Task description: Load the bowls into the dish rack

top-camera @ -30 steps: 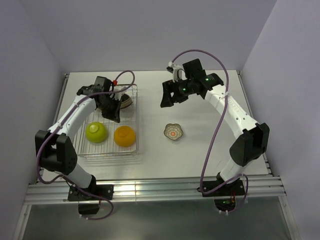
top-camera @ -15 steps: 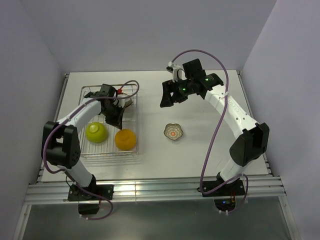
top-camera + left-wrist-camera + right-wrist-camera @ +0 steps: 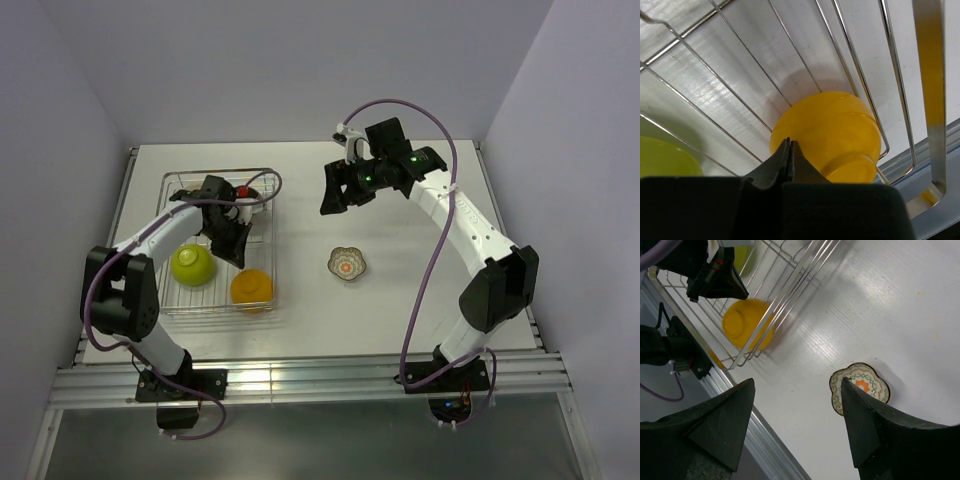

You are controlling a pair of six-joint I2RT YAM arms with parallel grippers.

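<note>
Four-colour load half done: one bowl outside the rack
The orange bowl (image 3: 250, 286) sits base-up in the near right corner of the dish rack (image 3: 931, 60), whose long axis runs near to far, and the left gripper (image 3: 789, 150) is pinched together empty above it; the scalloped bowl (image 3: 346, 264) lies mouth-up beside the rack, with the right gripper (image 3: 335, 196) spread wide beyond

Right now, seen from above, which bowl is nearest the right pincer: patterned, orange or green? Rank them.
1. Patterned bowl, on the table, nearest the right pincer.
2. Orange bowl, at the right end of the rack.
3. Green bowl, farther left in the rack.
</note>
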